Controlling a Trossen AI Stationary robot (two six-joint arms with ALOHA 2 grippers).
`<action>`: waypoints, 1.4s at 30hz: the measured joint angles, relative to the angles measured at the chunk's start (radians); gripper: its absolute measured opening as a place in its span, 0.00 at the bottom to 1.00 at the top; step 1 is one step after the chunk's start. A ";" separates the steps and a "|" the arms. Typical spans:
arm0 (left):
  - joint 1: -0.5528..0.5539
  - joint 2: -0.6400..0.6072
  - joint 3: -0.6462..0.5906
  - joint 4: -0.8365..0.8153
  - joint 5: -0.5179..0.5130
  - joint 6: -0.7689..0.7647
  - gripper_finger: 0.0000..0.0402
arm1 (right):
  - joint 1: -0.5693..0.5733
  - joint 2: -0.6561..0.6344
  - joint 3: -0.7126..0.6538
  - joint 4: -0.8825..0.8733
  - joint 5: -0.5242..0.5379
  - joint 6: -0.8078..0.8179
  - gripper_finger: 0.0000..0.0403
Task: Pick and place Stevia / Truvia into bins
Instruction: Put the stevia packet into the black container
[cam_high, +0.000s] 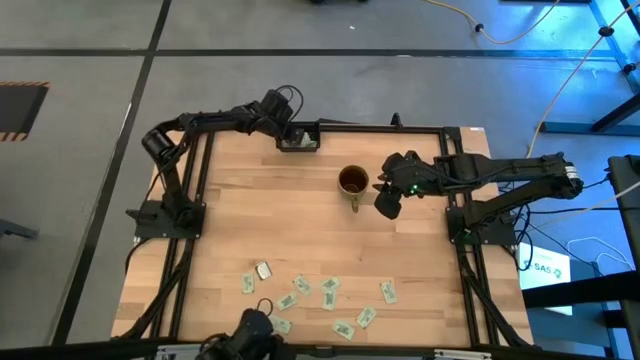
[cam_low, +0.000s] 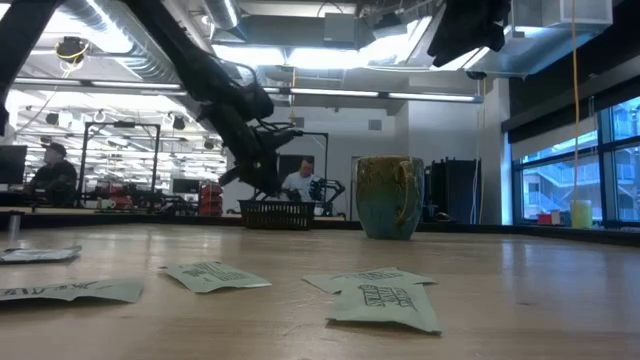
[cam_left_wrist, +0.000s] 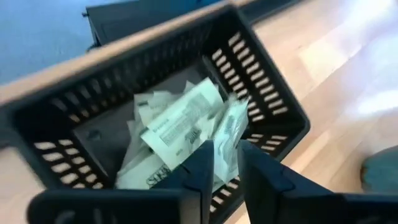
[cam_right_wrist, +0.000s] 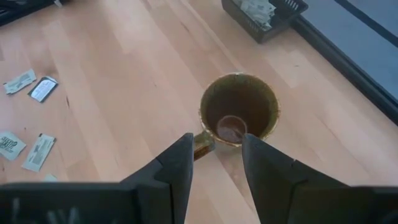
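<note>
The black tray (cam_high: 298, 141) stands at the table's far edge with several white-and-green sachets (cam_left_wrist: 180, 124) piled in it. My left gripper (cam_left_wrist: 227, 163) hangs just over that pile, pointing down into the tray, with a narrow gap between its fingers. One sachet (cam_left_wrist: 229, 132) stands on edge just past that gap. The brown mug (cam_high: 352, 181) stands upright in mid table. My right gripper (cam_right_wrist: 217, 158) hovers open above the mug, on its right, with nothing between its fingers. Several more sachets (cam_high: 330, 291) lie flat near the table's near edge. My left gripper: its own fingers hide the place where the upright sachet (cam_left_wrist: 225, 146) meets them, so I cannot tell whether they touch it. The fingers come from above, slanting down into the tray.
A darker packet (cam_high: 263, 270) lies among the sachets at the near left. Bare wood lies between the mug and the loose sachets. In the low view, people and equipment show in the room behind the tray (cam_low: 278, 213) and mug (cam_low: 390, 197).
</note>
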 joint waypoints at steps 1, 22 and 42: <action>0.005 -0.010 0.000 0.000 0.000 0.002 0.18 | 0.004 0.000 0.000 0.000 -0.004 -0.006 0.35; -0.322 -0.346 0.000 0.007 0.011 0.298 0.16 | 0.373 0.286 0.000 -0.052 -0.217 0.032 0.28; -0.498 -0.347 0.000 -0.019 0.005 0.332 0.16 | 0.570 0.606 0.000 -0.017 -0.278 0.188 0.25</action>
